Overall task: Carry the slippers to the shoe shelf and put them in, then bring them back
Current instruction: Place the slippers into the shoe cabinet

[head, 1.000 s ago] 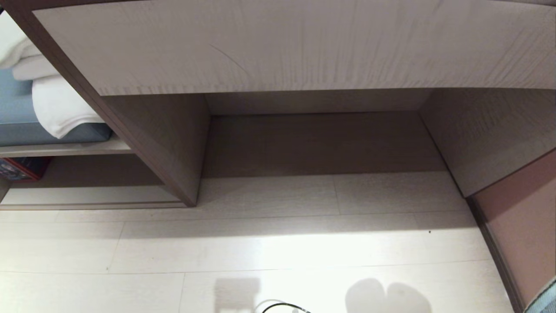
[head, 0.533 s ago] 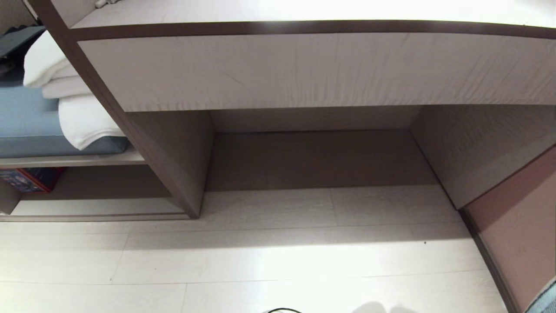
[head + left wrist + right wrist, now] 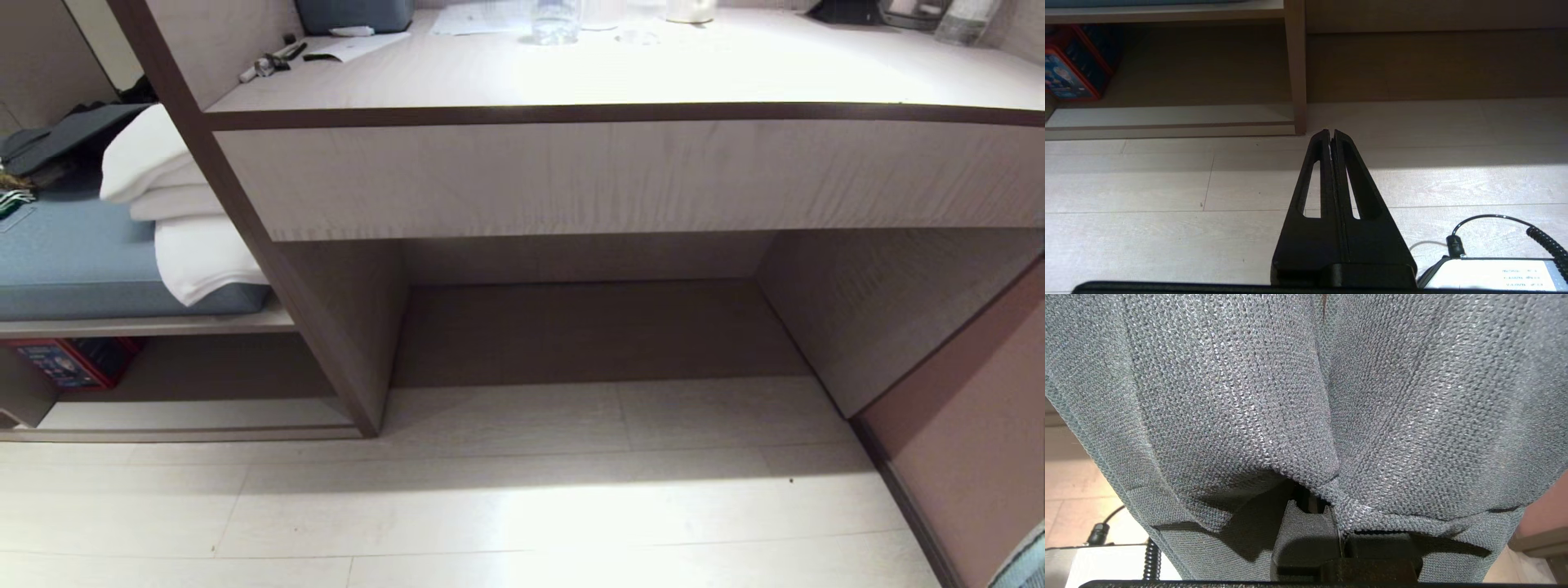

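Pale plank floor (image 3: pixel 522 506) runs up to a grey-brown built-in unit, where the white-fronted counter (image 3: pixel 620 175) spans a tall, bare alcove straight ahead of me. Papers and a clear bottle (image 3: pixel 556 18) stand on the counter's top. To my left, beyond the dark upright panel (image 3: pixel 245 237), folded white towels (image 3: pixel 184 220) rest on a blue-grey cushion (image 3: pixel 73 261), and beneath that cushion lies a low open cubby (image 3: pixel 196 380) with a pale base board; a red and blue box (image 3: pixel 61 363) sits at its far left end. Whether this cubby is the shoe shelf I cannot tell.

My left hand (image 3: pixel 1331 134) hangs low over the floor, its two black fingers pressed together with nothing between them, pointing toward the foot of the upright panel. A coiled black cable (image 3: pixel 1545 241) trails beside it.

My right hand (image 3: pixel 1310 510) is clamped on the slippers (image 3: pixel 1306 396): both blue-grey knitted slides are pinched side by side and hang close before the wrist camera, filling nearly its whole view. In the head view, only a sliver of blue-grey fabric shows at the lower right corner.
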